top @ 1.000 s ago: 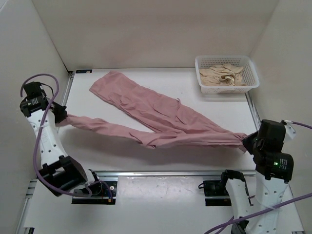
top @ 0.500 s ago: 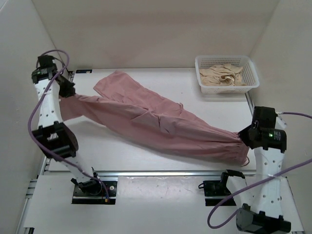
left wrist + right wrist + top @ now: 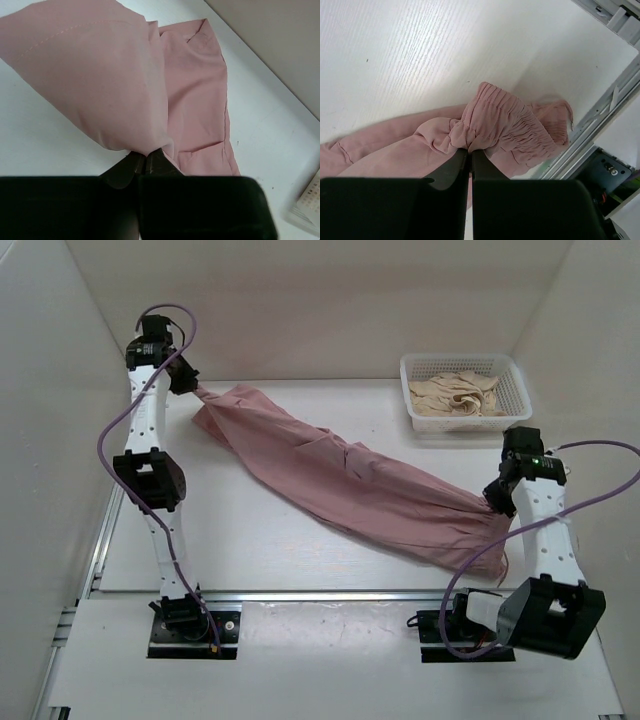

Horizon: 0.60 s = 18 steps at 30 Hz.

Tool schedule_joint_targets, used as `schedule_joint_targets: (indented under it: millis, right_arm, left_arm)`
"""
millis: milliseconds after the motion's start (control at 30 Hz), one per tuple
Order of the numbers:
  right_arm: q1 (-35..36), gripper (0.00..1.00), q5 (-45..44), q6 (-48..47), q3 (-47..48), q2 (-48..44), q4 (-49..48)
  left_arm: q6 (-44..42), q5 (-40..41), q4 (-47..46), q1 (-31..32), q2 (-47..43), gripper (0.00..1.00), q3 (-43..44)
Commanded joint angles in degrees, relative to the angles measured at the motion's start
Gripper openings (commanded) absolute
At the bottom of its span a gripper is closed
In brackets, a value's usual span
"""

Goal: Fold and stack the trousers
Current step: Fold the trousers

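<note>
The left tool (image 3: 146, 156) is clenched on a leg end of the trousers (image 3: 340, 475) at the far left corner of the desk (image 3: 250, 550), close to the side wall. The held leg hangs over the other leg, which lies flat. The right tool (image 3: 470, 150) pinches the gathered elastic waist near the desk's right edge, beside the metal rail (image 3: 607, 107). The pink cloth runs diagonally between them. Bare desk lies open on its near side; a basket (image 3: 462, 358) holding a beige garment (image 3: 455, 392) sits apart at the far right
</note>
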<state>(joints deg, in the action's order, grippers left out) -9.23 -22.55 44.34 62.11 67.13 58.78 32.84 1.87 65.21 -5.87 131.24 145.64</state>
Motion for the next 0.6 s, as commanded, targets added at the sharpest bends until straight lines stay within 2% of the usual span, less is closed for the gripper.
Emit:
schedule_joint_targets:
  millis: [0,167,300,567]
  right_arm:
    - [-0.95,0.0,-7.16,-1.89,2.58,2.12,-2.88]
    - [-2.1,0.0,-7.69,-3.73,3.11,3.96,-4.64]
    - [-3.94,0.0,-7.69,-4.78,3.64,4.5,-4.64]
    - [-6.5,0.0,-7.69,-5.84,2.94,3.35,-4.64]
  left_arm:
    - [-0.06,3.58,-4.13,-1.78,0.07,0.1,3.15]
    - [-0.06,4.45,-5.18,-1.78,0.6,0.1,3.16]
    - [-0.06,7.35,-5.18,-1.78,-3.26,0.1,2.11]
    - [-5.32,15.08,-1.5,-1.78,-11.09,0.1,-4.49]
